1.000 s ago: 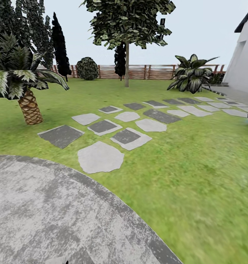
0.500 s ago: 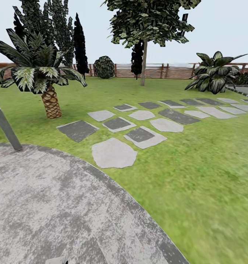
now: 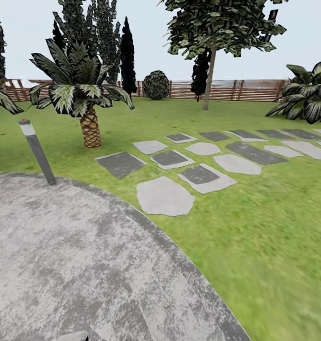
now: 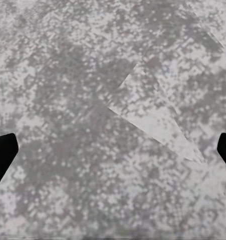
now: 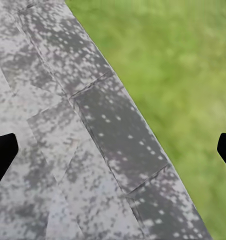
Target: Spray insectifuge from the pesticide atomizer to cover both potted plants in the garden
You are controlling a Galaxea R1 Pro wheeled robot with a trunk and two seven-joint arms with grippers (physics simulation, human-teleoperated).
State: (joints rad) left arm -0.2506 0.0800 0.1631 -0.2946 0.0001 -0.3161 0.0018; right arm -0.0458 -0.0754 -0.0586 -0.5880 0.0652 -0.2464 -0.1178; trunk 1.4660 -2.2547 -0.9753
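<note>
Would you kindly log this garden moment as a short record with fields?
ground: round grey mottled paved patio, green lawn beside it
path: flat grey stepping stones across the lawn
patio edge: short grey post light
plants: scaly-trunked palm tree; broad-leaved green rosette plant at far right
backdrop: slatted wooden fence
left claw: open, fingertips wide apart above paving
right claw: open, over the patio's rim
</note>
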